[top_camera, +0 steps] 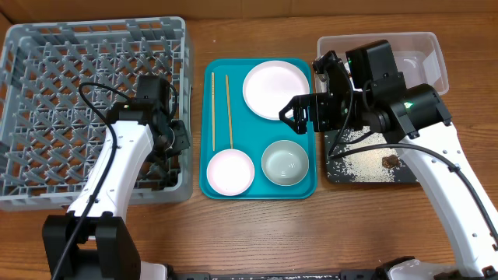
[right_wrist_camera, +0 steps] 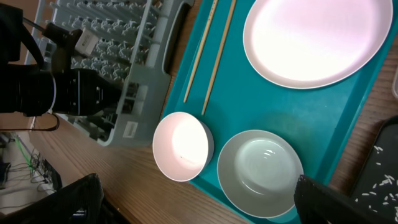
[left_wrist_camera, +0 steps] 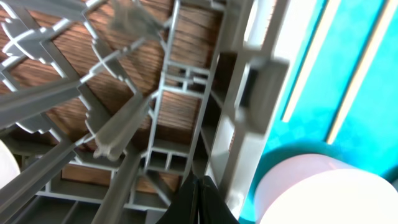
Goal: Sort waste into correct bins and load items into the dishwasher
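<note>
Overhead, you have the large square grey plastic dish rack [top_camera: 47,70] at the far left of the wooden table [top_camera: 257,233]. Your left gripper [top_camera: 177,144] sits low at the rack's near right corner, by its right wall. In the left wrist view its fingers [left_wrist_camera: 208,202] are pressed together with nothing between them, over the lattice floor.

Just right of the rack lies the flat teal tray [top_camera: 245,124]. Two thin wooden chopsticks [top_camera: 213,109] lie side by side along its left part, running near to far. The small pink bowl [top_camera: 230,172] stands at the tray's near left corner, the grey-green bowl [top_camera: 285,163] at its near right, and the pale pinkish-white round plate [top_camera: 272,89] at its far right.

Your right gripper [top_camera: 289,114] hangs over the tray's right edge, beside the plate, fingers spread wide and empty.

Further right, a dark flat mat [top_camera: 350,173] carries scattered white grains [top_camera: 362,163] and a brown lump [top_camera: 388,161]. Beyond it, at the far right, stands the clear rectangular plastic tub [top_camera: 436,47], partly hidden by the arm; you cannot tell what it holds.
</note>
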You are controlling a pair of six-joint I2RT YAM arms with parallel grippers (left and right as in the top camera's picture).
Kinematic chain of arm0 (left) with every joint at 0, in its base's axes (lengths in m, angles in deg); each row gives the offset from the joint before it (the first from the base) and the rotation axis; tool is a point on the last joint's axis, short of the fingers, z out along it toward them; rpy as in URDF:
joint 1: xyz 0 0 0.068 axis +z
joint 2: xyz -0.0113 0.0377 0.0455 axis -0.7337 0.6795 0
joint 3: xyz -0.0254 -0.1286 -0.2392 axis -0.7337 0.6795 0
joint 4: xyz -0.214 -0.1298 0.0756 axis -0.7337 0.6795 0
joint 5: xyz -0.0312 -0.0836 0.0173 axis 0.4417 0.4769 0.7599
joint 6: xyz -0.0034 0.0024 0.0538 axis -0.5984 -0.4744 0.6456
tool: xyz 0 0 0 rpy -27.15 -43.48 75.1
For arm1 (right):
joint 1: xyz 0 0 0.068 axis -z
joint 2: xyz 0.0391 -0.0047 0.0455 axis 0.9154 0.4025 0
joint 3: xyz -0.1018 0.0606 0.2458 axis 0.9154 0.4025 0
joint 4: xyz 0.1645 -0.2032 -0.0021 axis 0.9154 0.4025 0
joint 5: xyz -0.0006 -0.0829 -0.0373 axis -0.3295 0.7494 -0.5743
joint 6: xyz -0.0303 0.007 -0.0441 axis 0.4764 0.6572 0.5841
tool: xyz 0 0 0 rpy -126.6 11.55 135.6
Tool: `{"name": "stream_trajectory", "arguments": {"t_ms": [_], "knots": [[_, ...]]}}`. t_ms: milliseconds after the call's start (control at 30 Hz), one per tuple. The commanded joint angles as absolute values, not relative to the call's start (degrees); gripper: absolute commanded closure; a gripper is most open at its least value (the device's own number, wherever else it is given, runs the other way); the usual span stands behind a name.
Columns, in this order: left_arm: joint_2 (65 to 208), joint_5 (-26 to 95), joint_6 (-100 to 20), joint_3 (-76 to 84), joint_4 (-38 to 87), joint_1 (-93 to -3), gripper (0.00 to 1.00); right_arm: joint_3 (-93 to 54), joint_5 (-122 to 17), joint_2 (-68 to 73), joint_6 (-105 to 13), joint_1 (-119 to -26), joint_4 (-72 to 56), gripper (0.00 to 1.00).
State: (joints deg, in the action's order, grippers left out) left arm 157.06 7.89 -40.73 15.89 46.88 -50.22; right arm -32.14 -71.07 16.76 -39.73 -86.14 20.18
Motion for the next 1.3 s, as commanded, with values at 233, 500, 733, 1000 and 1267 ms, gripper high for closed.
{"name": "stream_trajectory", "arguments": {"t_ms": [233, 500, 733, 1000, 1267], "knots": [[155.97, 8.76, -39.65, 12.19, 52.61, -50.59, 0.65, -32.64, -70.85, 16.34, -39.68, -86.19, 19.85, 0.00], [152.63, 8.26, -38.17, 0.33, 59.36, -51.82, 0.47, -32.64, -70.85, 16.34, -39.68, -86.19, 19.65, 0.00], [153.81, 5.64, -40.75, 5.33, 54.44, -55.53, 0.96, -32.64, -70.85, 16.34, -39.70, -86.19, 19.65, 0.00], [155.34, 7.58, -40.86, 14.71, 46.49, -56.87, 0.96, -32.64, -70.85, 16.34, -39.70, -86.19, 19.67, 0.00], [155.49, 2.69, -40.97, 14.97, 49.96, -56.89, 0.96, -32.64, -70.85, 16.34, -39.70, -86.19, 19.85, 0.00]]}}
